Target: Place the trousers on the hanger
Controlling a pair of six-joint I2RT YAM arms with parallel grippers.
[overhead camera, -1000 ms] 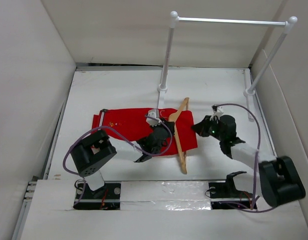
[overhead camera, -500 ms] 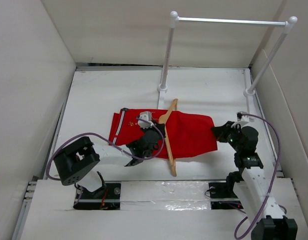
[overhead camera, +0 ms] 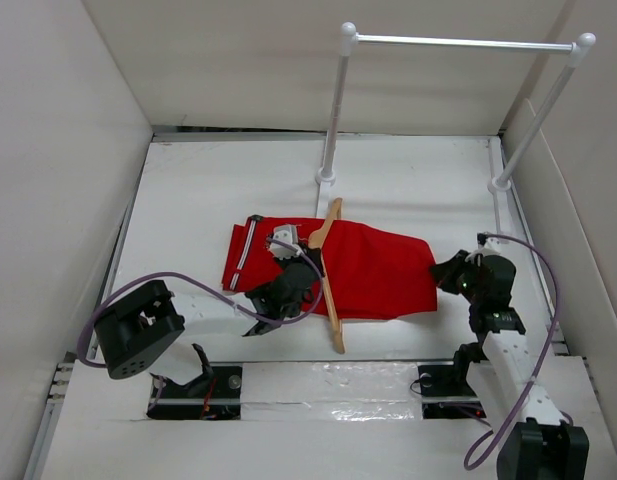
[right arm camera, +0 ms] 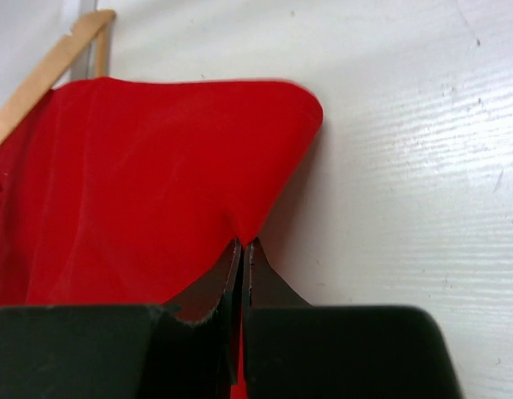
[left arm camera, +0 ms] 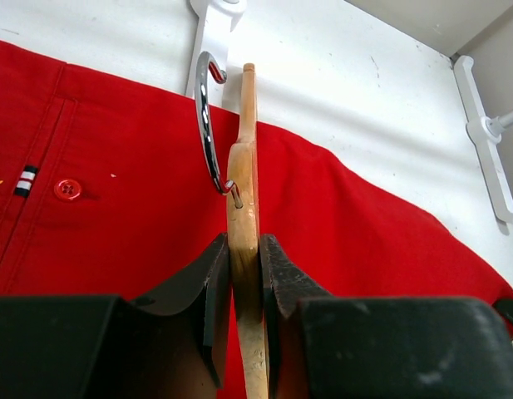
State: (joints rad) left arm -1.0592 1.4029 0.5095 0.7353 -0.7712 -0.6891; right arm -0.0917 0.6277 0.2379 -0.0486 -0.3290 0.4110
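In the top view the trousers (overhead camera: 373,270) lie spread flat on the counter (overhead camera: 188,190) at mid-frame, with the white-striped end at the left. Just right of that end, the left gripper (left arm camera: 244,249) has its jaws clamped on the neck of the hanger (left arm camera: 242,179), right below the metal hook (left arm camera: 204,125). We judge the hanger light, stiff and smooth, so this neck hold should steer it well, though cloth may slide along the wood. The hanger lies across the cloth; we cannot tell whether any cloth passes through it. At the right, the right gripper (right arm camera: 242,249) has its jaws pinched together on the trousers' edge. The cloth looks soft, limp and light, so we expect it to sag and best be held at an edge.
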